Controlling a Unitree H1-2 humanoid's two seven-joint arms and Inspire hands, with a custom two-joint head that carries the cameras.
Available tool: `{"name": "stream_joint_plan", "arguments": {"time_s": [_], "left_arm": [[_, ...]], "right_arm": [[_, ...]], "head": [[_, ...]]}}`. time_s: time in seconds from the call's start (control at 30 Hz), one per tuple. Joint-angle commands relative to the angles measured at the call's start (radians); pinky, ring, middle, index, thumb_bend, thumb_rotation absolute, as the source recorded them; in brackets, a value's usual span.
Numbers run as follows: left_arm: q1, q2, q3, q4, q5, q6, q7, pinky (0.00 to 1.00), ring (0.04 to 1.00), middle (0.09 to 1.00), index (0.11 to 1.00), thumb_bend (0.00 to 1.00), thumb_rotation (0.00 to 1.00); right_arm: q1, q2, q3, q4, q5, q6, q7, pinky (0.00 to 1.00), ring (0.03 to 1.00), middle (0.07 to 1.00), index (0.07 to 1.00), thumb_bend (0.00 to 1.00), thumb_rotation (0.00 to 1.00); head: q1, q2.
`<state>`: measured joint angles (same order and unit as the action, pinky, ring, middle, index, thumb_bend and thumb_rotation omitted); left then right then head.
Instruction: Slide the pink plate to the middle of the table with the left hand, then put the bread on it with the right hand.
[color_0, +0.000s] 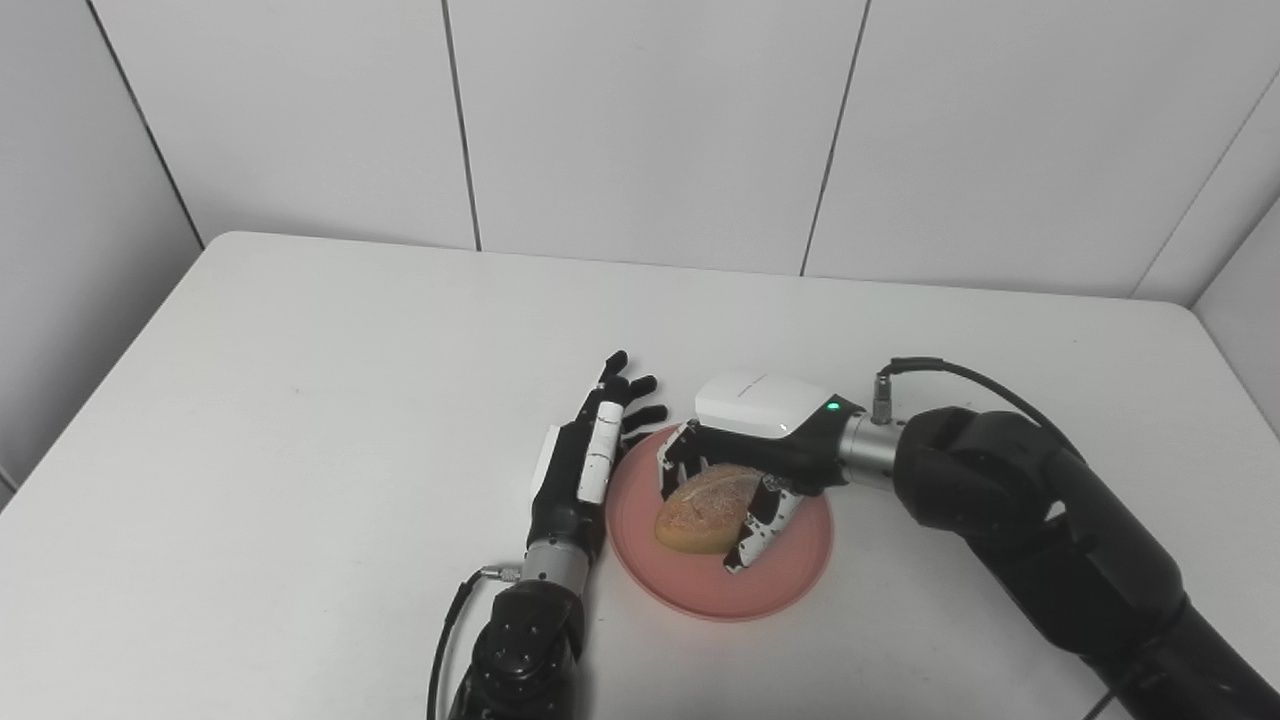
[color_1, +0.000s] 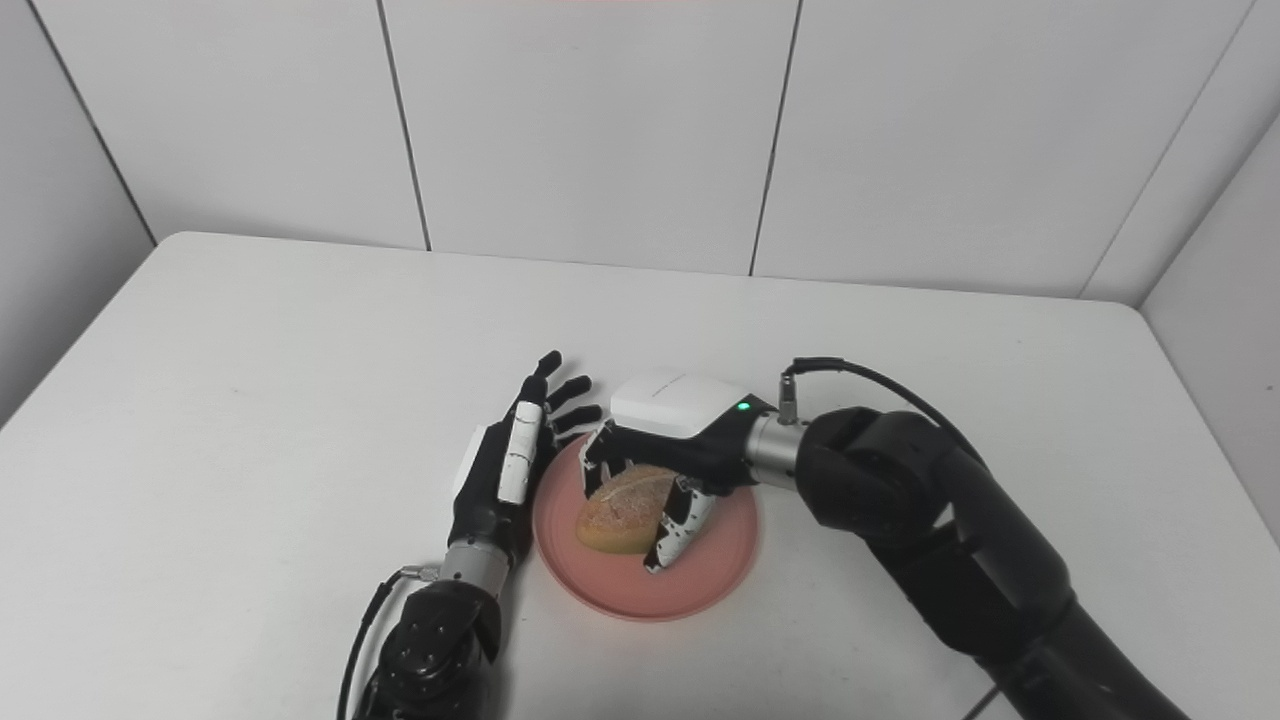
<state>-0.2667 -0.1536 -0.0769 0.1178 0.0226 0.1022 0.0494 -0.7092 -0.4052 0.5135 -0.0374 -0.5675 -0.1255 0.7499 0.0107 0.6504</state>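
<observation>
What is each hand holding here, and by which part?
Right hand grips the bread from above, across its right end, over the plate. Left hand holds nothing.

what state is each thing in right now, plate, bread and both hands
pink plate: flat on the table, left rim against the left hand.
bread: over the plate, in the right hand's grip; cannot tell if it touches the plate.
left hand: open, fingers straight, edge-on beside the plate.
right hand: shut on the bread from above.
</observation>
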Motion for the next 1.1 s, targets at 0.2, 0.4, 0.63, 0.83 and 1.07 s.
{"name": "stream_joint_plan", "arguments": {"time_s": [0.2, 0.4, 0.63, 0.83, 1.07], "left_arm": [[-0.012, -0.009, 0.000, -0.013, -0.003, 0.015, -0.002, 0.69, 0.773, 0.848, 0.911, 0.75, 1.00], [-0.007, -0.005, 0.000, -0.025, -0.008, 0.023, -0.009, 0.69, 0.774, 0.850, 0.916, 0.75, 1.00], [-0.006, -0.001, 0.007, -0.029, -0.021, 0.029, -0.021, 0.71, 0.776, 0.854, 0.921, 0.75, 1.00], [-0.003, 0.001, 0.007, -0.035, -0.023, 0.038, -0.027, 0.72, 0.777, 0.853, 0.923, 0.74, 1.00], [-0.002, 0.005, 0.007, -0.037, -0.024, 0.043, -0.030, 0.72, 0.780, 0.847, 0.920, 0.75, 1.00]], "right_arm": [[-0.030, -0.003, 0.015, -0.005, -0.054, -0.065, -0.038, 0.35, 0.411, 0.495, 0.515, 0.52, 0.00], [-0.018, -0.003, 0.017, -0.028, -0.159, -0.029, -0.032, 0.55, 0.623, 0.655, 0.494, 0.52, 0.14], [0.002, 0.000, -0.001, -0.064, -0.206, -0.020, -0.024, 0.68, 0.753, 0.758, 0.653, 1.00, 0.29], [0.003, 0.001, -0.014, -0.089, -0.233, -0.009, -0.020, 0.77, 0.793, 0.782, 0.681, 1.00, 0.32], [0.012, 0.010, -0.065, -0.132, -0.223, 0.036, -0.001, 0.74, 0.785, 0.778, 0.683, 1.00, 0.34]], "head": [[-0.006, 0.003], [-0.012, 0.007], [-0.030, 0.004], [-0.031, 0.004], [-0.032, 0.006]]}}
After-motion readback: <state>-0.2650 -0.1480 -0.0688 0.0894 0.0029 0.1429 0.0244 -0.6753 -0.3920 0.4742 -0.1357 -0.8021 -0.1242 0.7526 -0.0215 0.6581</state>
